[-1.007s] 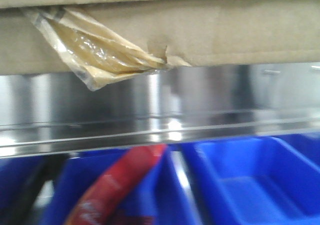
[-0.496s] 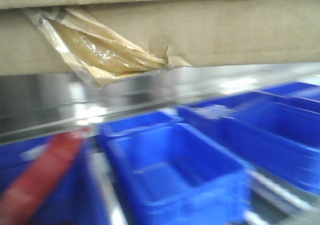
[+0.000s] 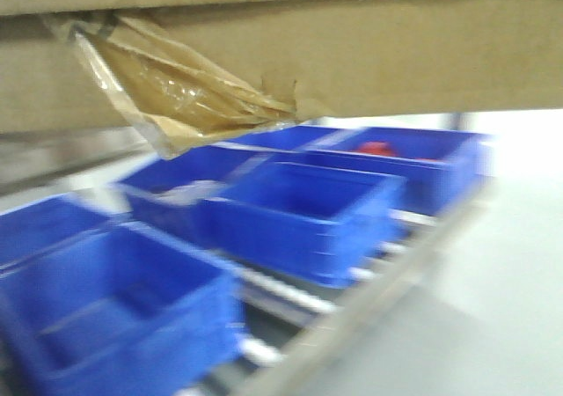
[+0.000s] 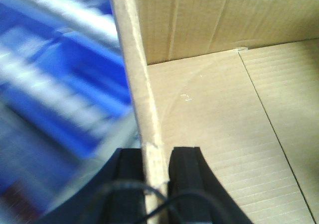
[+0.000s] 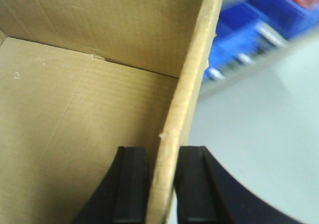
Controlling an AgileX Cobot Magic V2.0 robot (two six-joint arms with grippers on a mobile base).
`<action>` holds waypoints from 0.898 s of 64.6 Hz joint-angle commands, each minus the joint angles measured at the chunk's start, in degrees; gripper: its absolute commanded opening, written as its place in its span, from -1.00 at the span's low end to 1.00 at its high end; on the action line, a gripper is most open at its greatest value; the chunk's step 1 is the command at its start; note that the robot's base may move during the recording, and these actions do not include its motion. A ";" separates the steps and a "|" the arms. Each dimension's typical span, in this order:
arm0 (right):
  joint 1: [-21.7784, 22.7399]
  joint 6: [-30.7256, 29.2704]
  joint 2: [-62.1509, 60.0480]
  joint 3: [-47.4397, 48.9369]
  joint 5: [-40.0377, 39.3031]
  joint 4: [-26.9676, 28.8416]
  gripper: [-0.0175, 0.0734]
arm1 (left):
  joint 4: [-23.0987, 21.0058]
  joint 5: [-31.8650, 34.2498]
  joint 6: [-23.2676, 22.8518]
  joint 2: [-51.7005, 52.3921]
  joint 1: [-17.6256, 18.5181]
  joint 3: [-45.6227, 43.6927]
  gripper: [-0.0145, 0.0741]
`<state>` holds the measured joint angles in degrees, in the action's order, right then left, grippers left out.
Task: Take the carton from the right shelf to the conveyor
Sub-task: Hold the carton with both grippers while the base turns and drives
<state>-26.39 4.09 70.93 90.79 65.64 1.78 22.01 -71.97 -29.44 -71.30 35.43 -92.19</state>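
Note:
The brown cardboard carton (image 3: 378, 53) fills the top of the front view, held in the air, with a ragged wad of yellowish tape (image 3: 176, 92) hanging from its base band. My left gripper (image 4: 156, 157) is shut on the carton's left wall (image 4: 134, 69); one finger is inside the box, one outside. My right gripper (image 5: 164, 157) is shut on the carton's right wall (image 5: 192, 79) the same way. The carton's inside floor (image 4: 219, 129) is bare. The steel shelf is mostly out of view, and the conveyor is out of view.
Several blue plastic bins (image 3: 299, 207) stand in rows on a roller rack below the carton, one far bin holding something red (image 3: 376, 148). Pale grey floor (image 3: 475, 308) lies to the right. The bins also show blurred in the right wrist view (image 5: 249, 25).
The view has swung sideways with the carton still held: the steel shelf front has slid mostly out of sight, the blue bins have moved leftward, and open floor has come in on the right.

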 commanded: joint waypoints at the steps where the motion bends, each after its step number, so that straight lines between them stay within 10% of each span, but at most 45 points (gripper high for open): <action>1: -0.26 -0.81 -0.72 0.09 -3.16 0.50 -0.76 | -1.74 2.01 0.53 0.67 0.77 -0.06 -0.70; 58: -0.26 -0.81 -0.72 0.09 -3.16 0.50 -0.76 | -1.37 2.01 0.53 0.67 0.77 -0.06 -0.70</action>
<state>-26.39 4.09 70.93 90.79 65.64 1.78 21.93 -71.87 -29.44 -71.30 35.43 -92.19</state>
